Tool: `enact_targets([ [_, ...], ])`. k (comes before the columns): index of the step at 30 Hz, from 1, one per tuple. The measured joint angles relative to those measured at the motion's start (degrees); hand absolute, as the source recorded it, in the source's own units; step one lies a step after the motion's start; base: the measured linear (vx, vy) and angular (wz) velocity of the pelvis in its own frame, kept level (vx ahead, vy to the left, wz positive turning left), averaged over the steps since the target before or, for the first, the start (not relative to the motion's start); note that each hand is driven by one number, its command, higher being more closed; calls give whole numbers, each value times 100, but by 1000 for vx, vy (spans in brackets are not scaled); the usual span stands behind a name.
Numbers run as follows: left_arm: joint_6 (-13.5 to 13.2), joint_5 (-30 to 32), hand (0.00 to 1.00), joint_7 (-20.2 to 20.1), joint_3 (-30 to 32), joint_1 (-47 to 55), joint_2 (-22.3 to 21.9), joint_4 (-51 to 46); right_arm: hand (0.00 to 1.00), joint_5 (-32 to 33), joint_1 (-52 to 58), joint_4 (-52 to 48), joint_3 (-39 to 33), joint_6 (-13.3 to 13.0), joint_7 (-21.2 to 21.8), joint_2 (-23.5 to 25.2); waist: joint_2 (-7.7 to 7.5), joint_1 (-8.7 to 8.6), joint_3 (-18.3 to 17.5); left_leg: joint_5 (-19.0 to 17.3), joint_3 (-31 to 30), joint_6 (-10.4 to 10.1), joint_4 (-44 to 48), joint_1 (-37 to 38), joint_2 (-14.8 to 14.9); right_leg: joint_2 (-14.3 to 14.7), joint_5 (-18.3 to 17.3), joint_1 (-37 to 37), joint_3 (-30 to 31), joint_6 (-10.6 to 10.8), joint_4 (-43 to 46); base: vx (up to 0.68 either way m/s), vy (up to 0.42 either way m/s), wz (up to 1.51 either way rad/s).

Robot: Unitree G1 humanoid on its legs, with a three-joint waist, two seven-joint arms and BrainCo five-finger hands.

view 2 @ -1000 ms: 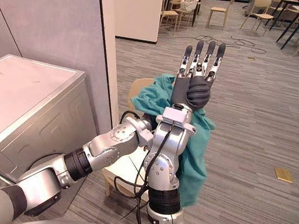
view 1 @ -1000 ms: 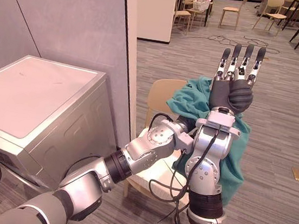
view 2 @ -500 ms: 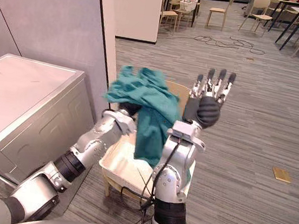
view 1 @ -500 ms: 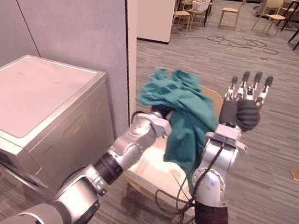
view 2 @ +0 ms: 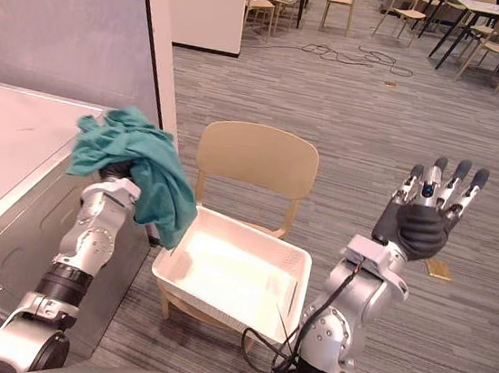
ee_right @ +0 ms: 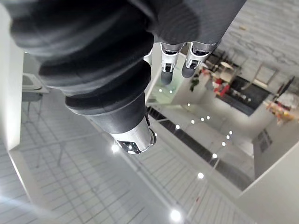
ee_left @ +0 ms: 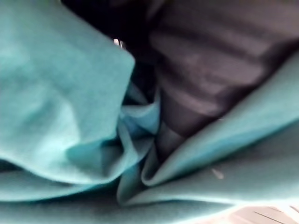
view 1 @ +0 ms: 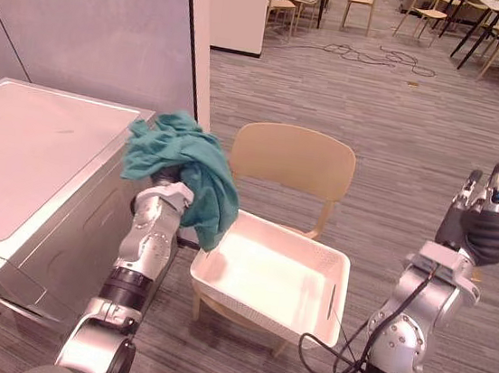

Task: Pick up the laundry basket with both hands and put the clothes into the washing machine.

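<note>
A teal, soft, crumpled cloth (view 1: 188, 156) is draped over the top of the upright left arm, bunched in thick folds. One longer flap hangs down past the wrist, towards the near corner of the basket. In the left wrist view the left hand (ee_left: 208, 65) shows as a dark ribbed cover sunk into creased teal fabric, and the hand is clamped on the cloth. The cloth sits beside the upper back corner of the boxy, silver-grey metal washing machine (view 1: 34, 160), which has a flat, smooth top. It is level with that top and not inside the machine.

The white rectangular plastic laundry basket (view 1: 270, 276) has perforated walls and rounded corners. It rests on the seat of a pale wooden chair with a curved back (view 1: 294, 160), just beside the machine. Neither hand touches it.

The right hand (view 2: 419, 230) is held up well apart from the basket, on the robot's right. Its silver, dark-tipped fingers (view 2: 455, 180) are straight, spread and pointing upward, gripping nothing.

Grey wood-grain plank flooring (view 1: 404, 114) runs behind, and a plain matt grey partition wall (view 1: 89, 12) stands behind the machine.
</note>
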Motion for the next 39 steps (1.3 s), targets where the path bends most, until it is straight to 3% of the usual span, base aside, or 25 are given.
enact_targets([
  [5, -285, 43, 100, -42, 855, 593, 200, -1341, 0, -31, 517, 6, -498, 125, 135, 16, 44, -1, 21, -94, -1, 11, 118, 16, 6, 0, -43, 69, 0, -8, 18, -7, 0, 0],
  [10, -665, 40, 100, -203, 2090, 1458, 326, -2582, 0, -452, 1390, 338, -839, 382, 483, 299, 110, 21, 58, -200, -5, 21, 208, 72, 27, -1, -178, 202, -32, -55, 53, -27, 0, 2],
  [14, -1009, 61, 100, -270, 3296, 2415, 287, -3387, 0, -412, 2360, 1113, -1006, 735, 890, 917, 180, 81, 55, -204, -39, 21, 215, 87, 47, -17, -269, 220, -143, -64, 169, 0, -9, 7],
  [21, -1192, 106, 100, -243, 4770, 3751, -184, -3558, 0, -327, 2808, 3582, -1657, 1074, 1270, 958, 200, 200, 13, -337, -169, 53, 307, 101, 108, -26, -474, 340, -348, -67, 357, -1, -14, 15],
  [25, -1299, 101, 100, -96, 5432, 3835, -345, -2419, 0, -341, 2798, 5483, -1849, 1362, 1601, 945, 210, 270, -51, -344, -215, 48, 316, 93, 137, -22, -504, 392, -458, -64, 369, -1, -13, 10],
  [30, -1213, -209, 100, -152, 5579, 3602, -629, 421, 0, -475, 2448, 7527, -2058, 1593, 1710, 852, 184, 322, -68, -340, -216, 53, 320, 89, 134, -21, -504, 400, -475, -64, 391, -2, -1, 1],
  [33, -754, -475, 100, -382, 5538, 3333, -713, 2563, 0, -688, 2140, 8147, -1900, 1651, 1679, 862, 86, 308, -82, -364, -216, 67, 390, 75, 136, -23, -512, 398, -471, -55, 430, 0, 0, 0],
  [36, -360, -452, 100, -613, 5266, 3179, -764, 3697, 0, -928, 1895, 8161, -1299, 1679, 1665, 824, 11, 301, -103, -367, -216, 69, 402, 84, 140, -31, -524, 403, -472, -75, 449, 0, 0, 0],
  [39, -209, -450, 100, -788, 4917, 3033, -790, 4151, 0, -1138, 1732, 8151, -709, 1605, 1670, 663, -65, 299, -43, -363, -279, 70, 413, 121, 145, -44, -648, 397, -500, -77, 665, -8, -9, 8],
])
